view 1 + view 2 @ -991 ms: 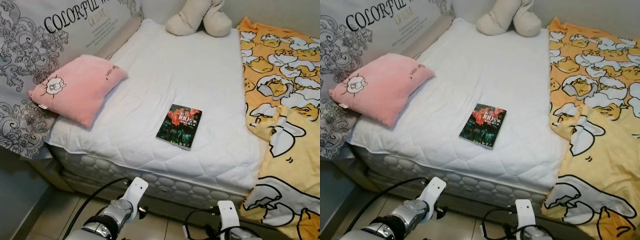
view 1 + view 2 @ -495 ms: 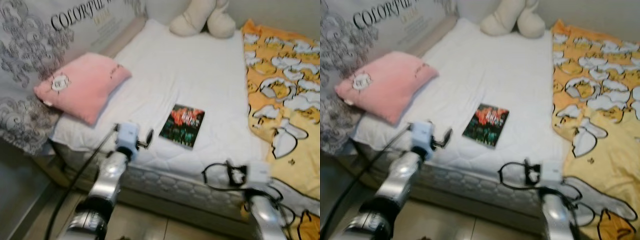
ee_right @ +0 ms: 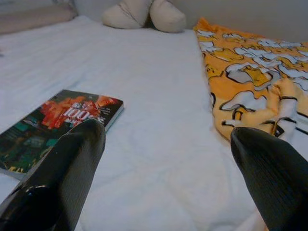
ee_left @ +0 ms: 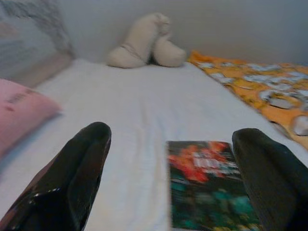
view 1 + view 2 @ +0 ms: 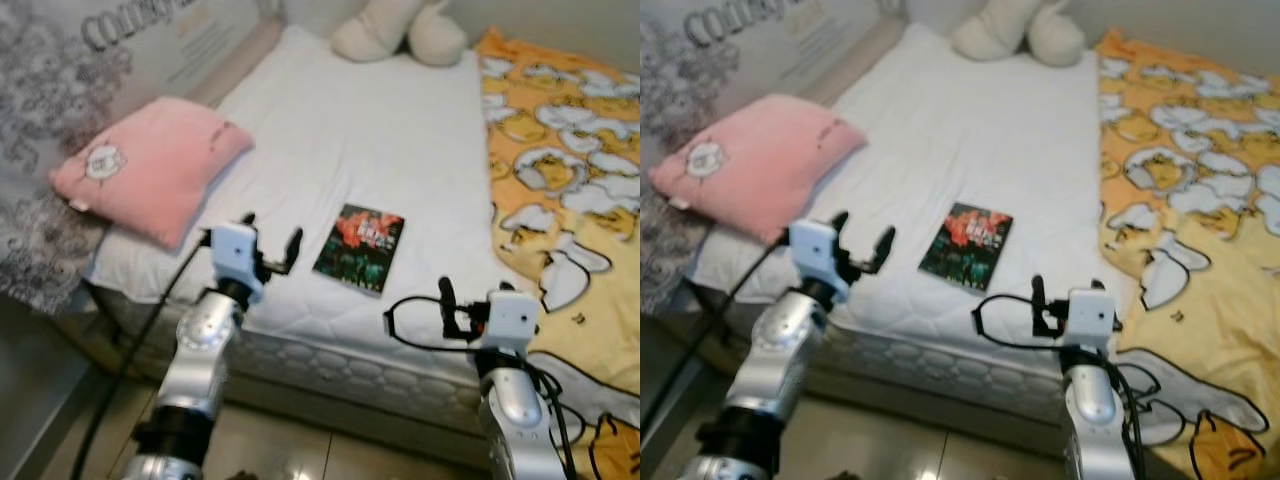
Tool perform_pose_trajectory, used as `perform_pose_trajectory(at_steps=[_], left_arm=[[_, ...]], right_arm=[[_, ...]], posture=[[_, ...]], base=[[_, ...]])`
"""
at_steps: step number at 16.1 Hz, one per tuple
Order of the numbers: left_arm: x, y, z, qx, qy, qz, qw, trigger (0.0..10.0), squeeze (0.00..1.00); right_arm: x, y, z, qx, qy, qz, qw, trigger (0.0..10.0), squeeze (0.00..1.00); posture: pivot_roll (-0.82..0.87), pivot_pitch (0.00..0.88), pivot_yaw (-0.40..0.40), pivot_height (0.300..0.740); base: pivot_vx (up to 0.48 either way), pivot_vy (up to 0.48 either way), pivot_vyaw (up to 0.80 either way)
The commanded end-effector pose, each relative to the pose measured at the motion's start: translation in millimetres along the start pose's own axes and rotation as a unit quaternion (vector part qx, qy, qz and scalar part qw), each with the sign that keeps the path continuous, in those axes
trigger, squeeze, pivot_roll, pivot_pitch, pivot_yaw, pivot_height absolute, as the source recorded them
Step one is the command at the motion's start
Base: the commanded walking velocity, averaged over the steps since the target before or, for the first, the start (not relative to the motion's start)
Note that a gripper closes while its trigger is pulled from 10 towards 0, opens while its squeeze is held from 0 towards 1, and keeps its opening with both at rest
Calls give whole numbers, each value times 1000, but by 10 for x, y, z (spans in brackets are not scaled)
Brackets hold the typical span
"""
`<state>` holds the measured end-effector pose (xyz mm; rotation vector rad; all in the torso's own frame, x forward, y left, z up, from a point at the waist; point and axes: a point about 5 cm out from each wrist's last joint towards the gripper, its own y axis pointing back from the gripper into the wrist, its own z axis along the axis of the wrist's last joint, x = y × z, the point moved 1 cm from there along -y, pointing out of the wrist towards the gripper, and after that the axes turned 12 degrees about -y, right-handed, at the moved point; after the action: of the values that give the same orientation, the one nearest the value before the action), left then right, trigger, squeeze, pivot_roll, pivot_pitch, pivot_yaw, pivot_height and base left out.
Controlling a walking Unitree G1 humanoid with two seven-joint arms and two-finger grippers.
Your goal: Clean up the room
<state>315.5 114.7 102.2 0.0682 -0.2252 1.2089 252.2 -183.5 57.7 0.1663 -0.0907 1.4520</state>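
Observation:
A dark book with a red cover picture (image 5: 359,248) lies flat on the white mattress (image 5: 400,140), near its front edge. My left gripper (image 5: 270,236) hovers open just left of the book, at mattress height; the left wrist view has the book (image 4: 207,185) lying ahead between the spread fingers (image 4: 72,178). Over the front edge, right of the book, my right gripper (image 5: 470,300) is also open, and the book (image 3: 57,122) lies off to one side of it. Neither gripper holds anything.
A pink pillow (image 5: 150,180) rests on the mattress's left corner against a patterned headboard (image 5: 50,90). A beige plush toy (image 5: 398,30) sits at the far end. A yellow blanket with an egg print (image 5: 570,150) covers the right side and hangs over the front.
Both arms have come up from near the floor to mattress level, either side of the book. The book and the pillow have not moved; the camera has shifted slightly.

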Motion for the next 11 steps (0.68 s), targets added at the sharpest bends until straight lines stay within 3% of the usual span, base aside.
perform_pose_trajectory(at_steps=[1,4,8,11], left_arm=[[-34,-56,-41,28,-9,-2,1000,10000,0],[23,-68,-107,49,16,26,998,10000,0],[-13,-131,-65,47,-10,12,999,10000,0],[-79,-222,-75,56,-15,0,998,10000,0]], right_arm=[[108,-55,51,-6,1,16,1000,10000,0],[149,-35,-9,9,-5,31,999,10000,0],[212,-111,36,8,-2,45,999,10000,0],[221,-143,8,16,6,51,999,10000,0]], posture=[[44,0,-23,740],[33,0,-17,740],[27,0,-9,740],[27,0,-5,740]], base=[[0,480,-656],[0,0,-713],[480,0,0],[480,0,-700]])
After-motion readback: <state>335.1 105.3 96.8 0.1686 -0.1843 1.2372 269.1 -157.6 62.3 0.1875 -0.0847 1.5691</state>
